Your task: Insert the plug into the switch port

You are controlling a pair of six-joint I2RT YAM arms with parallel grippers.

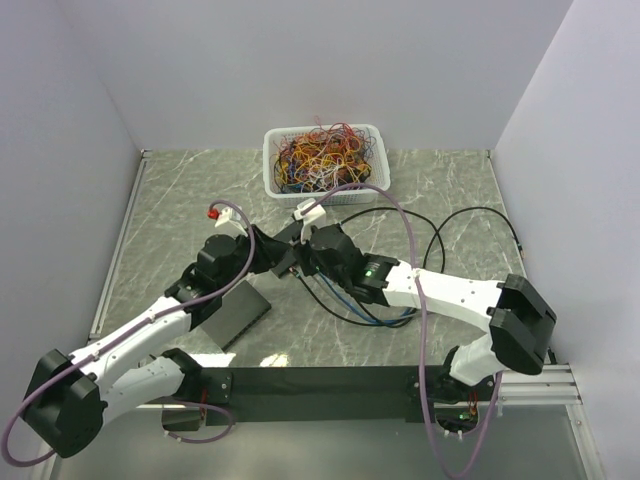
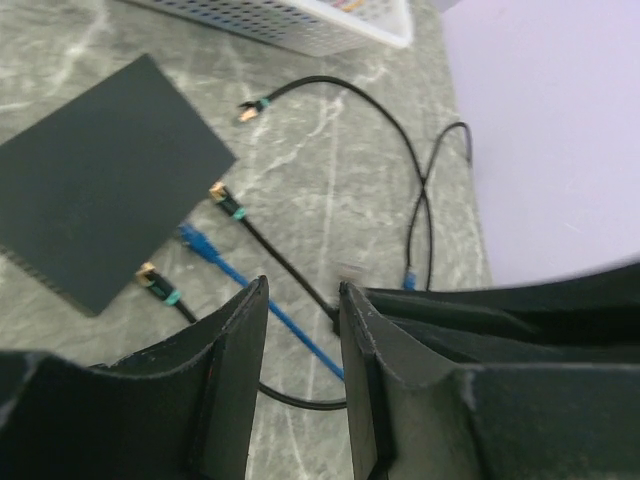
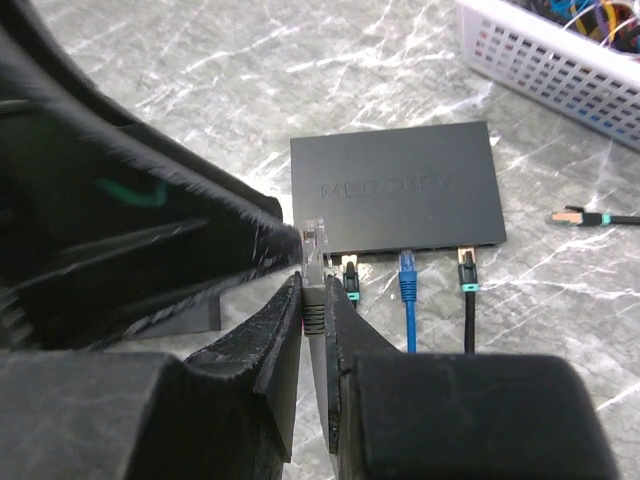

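Note:
The black switch (image 3: 400, 190) lies flat on the marble table, its port face toward my right wrist camera; it also shows in the top view (image 1: 238, 312) and the left wrist view (image 2: 100, 190). My right gripper (image 3: 313, 285) is shut on a grey cable, and its clear plug (image 3: 314, 243) sticks out past the fingertips, above the table and short of the switch's left ports. My left gripper (image 2: 300, 300) is open and empty, close beside the right gripper (image 1: 298, 262), with the left one in the top view (image 1: 275, 250) just to its left.
Two black plugs with teal collars (image 3: 466, 275) and a blue plug (image 3: 407, 280) sit at the switch's port face. A loose gold-tipped plug (image 3: 570, 215) lies to the right. A white basket (image 1: 272, 180) of tangled wires stands at the back. Black and blue cables (image 1: 350, 305) loop under the right arm.

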